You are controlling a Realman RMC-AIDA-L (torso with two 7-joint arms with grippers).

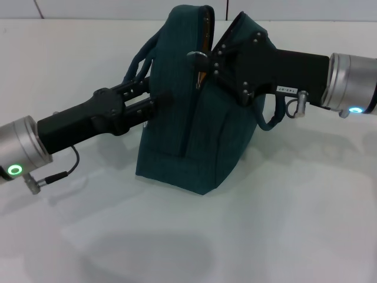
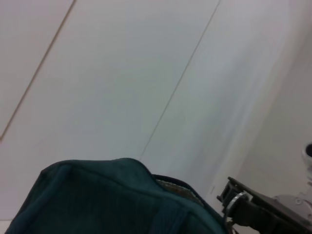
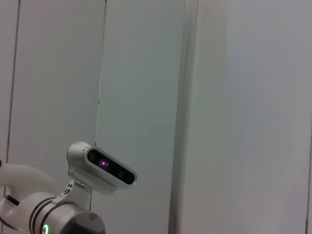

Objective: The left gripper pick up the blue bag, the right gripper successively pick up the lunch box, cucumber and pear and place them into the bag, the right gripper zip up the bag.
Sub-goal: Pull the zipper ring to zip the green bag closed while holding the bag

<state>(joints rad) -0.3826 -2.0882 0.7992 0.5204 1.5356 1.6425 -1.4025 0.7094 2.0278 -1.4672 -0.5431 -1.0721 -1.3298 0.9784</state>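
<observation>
While standing upright mid-table, blue bag (image 1: 194, 130) with top zip partly open, left gripper (image 1: 154, 103) partly open at its side by the handles, right gripper (image 1: 203, 62) pinching the zip pull, white table (image 1: 294, 224) beneath.

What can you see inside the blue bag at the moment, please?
Only an orange lining strip shows in the opening at the top of the blue bag, where the right gripper sits. The bag's walls hide any contents. The left gripper is partly open at the bag's side.
</observation>
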